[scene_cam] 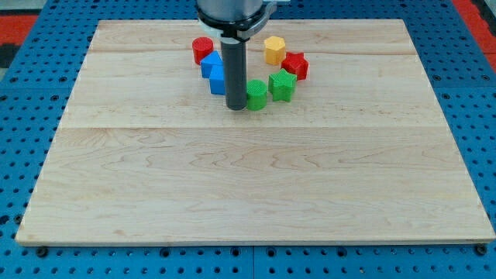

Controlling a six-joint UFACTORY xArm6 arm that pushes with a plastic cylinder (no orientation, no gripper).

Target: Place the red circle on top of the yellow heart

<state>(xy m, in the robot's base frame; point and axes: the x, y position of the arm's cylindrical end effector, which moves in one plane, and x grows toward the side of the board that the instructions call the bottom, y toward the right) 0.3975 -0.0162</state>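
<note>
The red circle point(202, 49) lies near the view's top, left of the rod. A yellow block point(274, 49), which looks six-sided, lies right of the rod at about the same height. I cannot make out a yellow heart, and the rod hides part of the board between these two. My tip point(235, 108) rests on the board below both, between a blue block point(217, 80) on its left and a green block point(256, 94) that it touches or nearly touches on its right.
A second blue block point(209, 65) sits between the red circle and the lower blue block. A green star point(283, 86) and a red star point(295, 66) lie right of the green block. The wooden board point(248, 186) sits on a blue pegboard.
</note>
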